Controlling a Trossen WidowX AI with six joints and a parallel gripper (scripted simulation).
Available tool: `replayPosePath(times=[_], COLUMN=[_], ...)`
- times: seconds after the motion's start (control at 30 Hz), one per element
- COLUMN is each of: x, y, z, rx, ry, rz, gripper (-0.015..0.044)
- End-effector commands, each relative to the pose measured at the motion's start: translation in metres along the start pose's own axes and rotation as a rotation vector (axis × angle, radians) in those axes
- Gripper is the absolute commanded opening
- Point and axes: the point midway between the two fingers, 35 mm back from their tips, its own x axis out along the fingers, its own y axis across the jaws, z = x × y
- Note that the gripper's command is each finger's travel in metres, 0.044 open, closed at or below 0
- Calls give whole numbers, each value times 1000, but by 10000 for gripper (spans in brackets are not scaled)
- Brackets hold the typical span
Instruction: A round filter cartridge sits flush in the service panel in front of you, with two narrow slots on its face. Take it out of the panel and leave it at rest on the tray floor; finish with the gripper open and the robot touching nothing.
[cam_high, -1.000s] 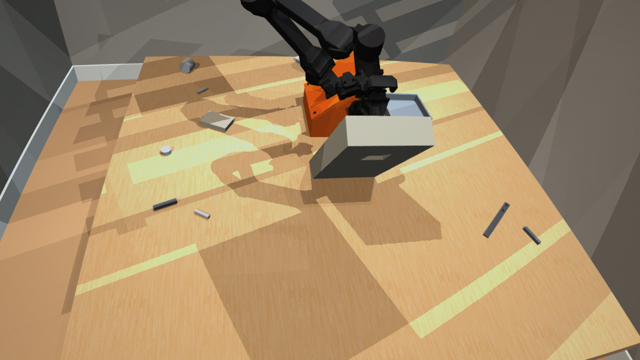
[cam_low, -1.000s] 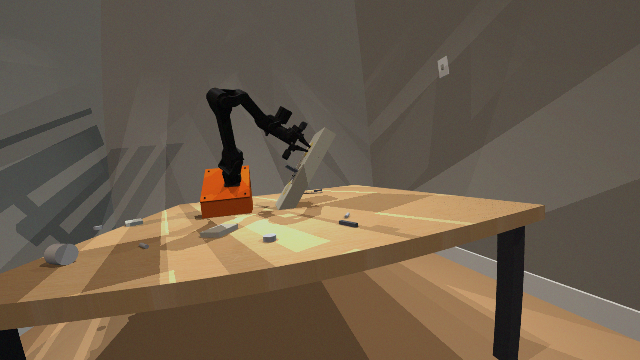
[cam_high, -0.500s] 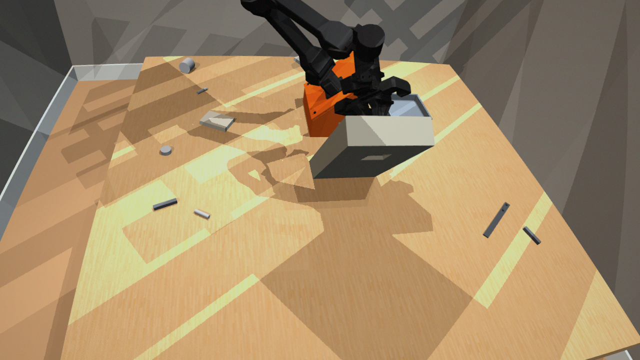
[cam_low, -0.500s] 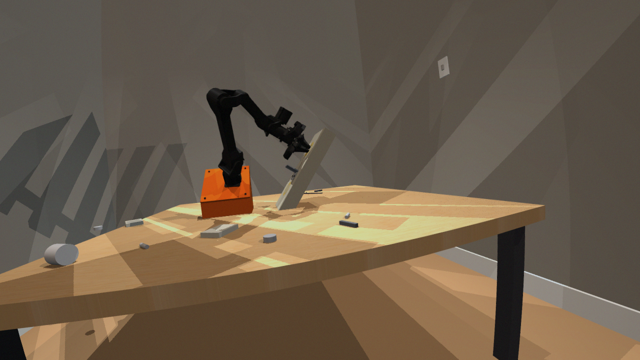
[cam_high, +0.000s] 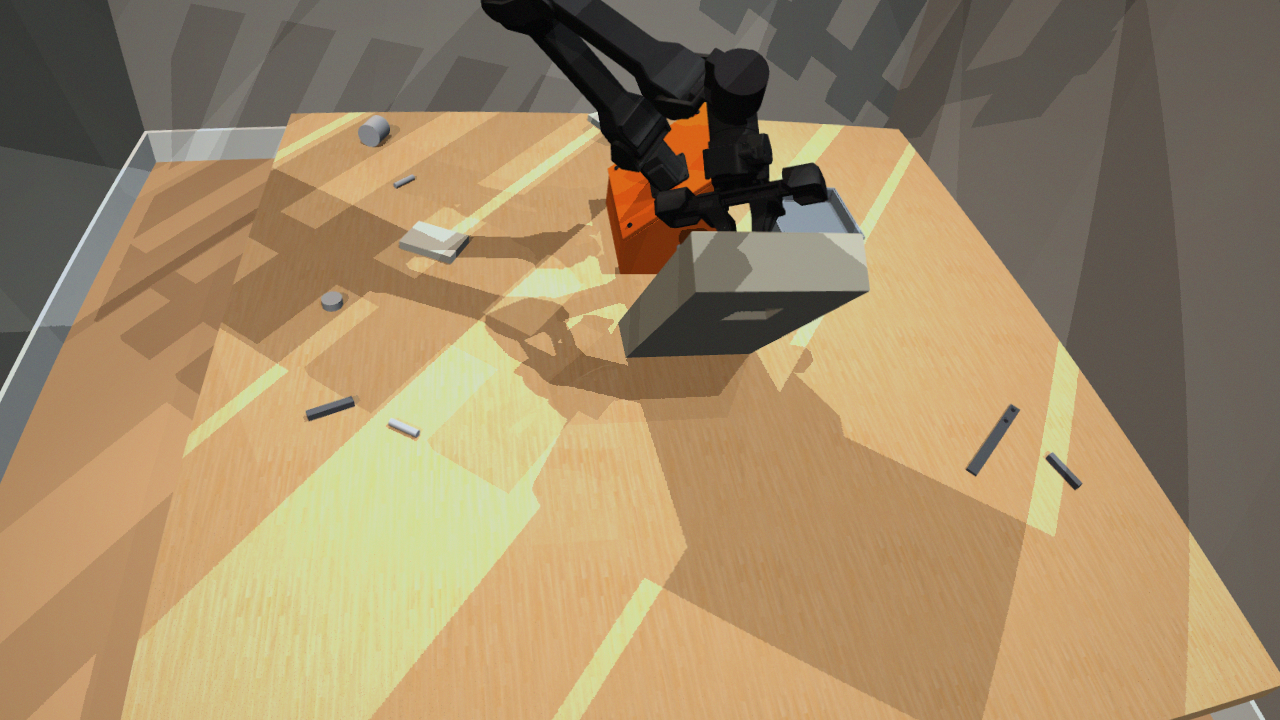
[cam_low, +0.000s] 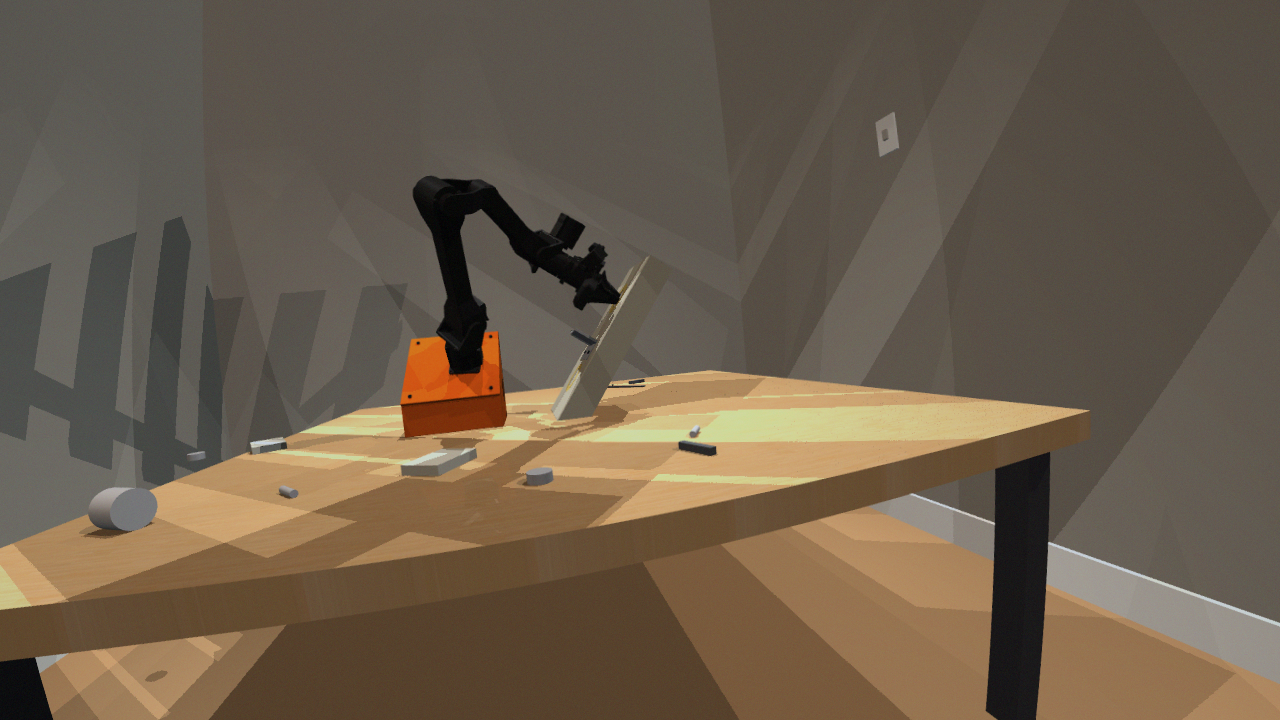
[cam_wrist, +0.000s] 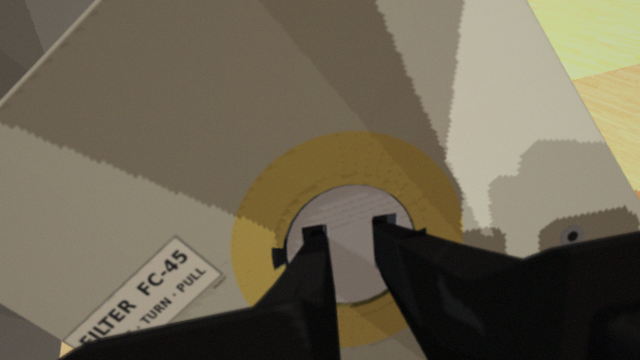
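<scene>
While the black arm reached over its orange base (cam_high: 637, 234) near the far edge of the counter (cam_high: 537, 555), the top view showed the end effector (cam_high: 716, 213) pressed against the tilted service panel (cam_high: 760, 268), whose bulk hid the fingertips from above. A grey tray (cam_high: 845, 214) sat just behind the panel, partly covered by the arm. Loose clutter lay well apart: a grey cylinder (cam_high: 374, 130) near the far left corner, a flat block (cam_high: 435, 241), a small disc (cam_high: 332, 300), and dark bars (cam_high: 991, 440) toward the right edge.

From the exterior view, the panel (cam_low: 617, 344) leaned away from the arm, standing on the counter beside the base (cam_low: 452, 394), with the end effector (cam_low: 606, 293) at its upper face.

At the wrist, both fingers sat in the two narrow slots of the round filter cartridge (cam_wrist: 350, 260), clamped on the strip of face between them. The cartridge was seated flush inside its yellow ring (cam_wrist: 350, 155). A label (cam_wrist: 145, 295) reading "FILTER FC-45, TURN - PULL" lay beside the ring.
</scene>
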Motion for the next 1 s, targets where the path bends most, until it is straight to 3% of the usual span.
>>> replayPosePath(times=[0.0, 0.97], x=[8, 9], y=[0, 0], z=[1, 1], rx=[-82, 17], ry=[11, 11], rz=[3, 2], gripper=[0, 0])
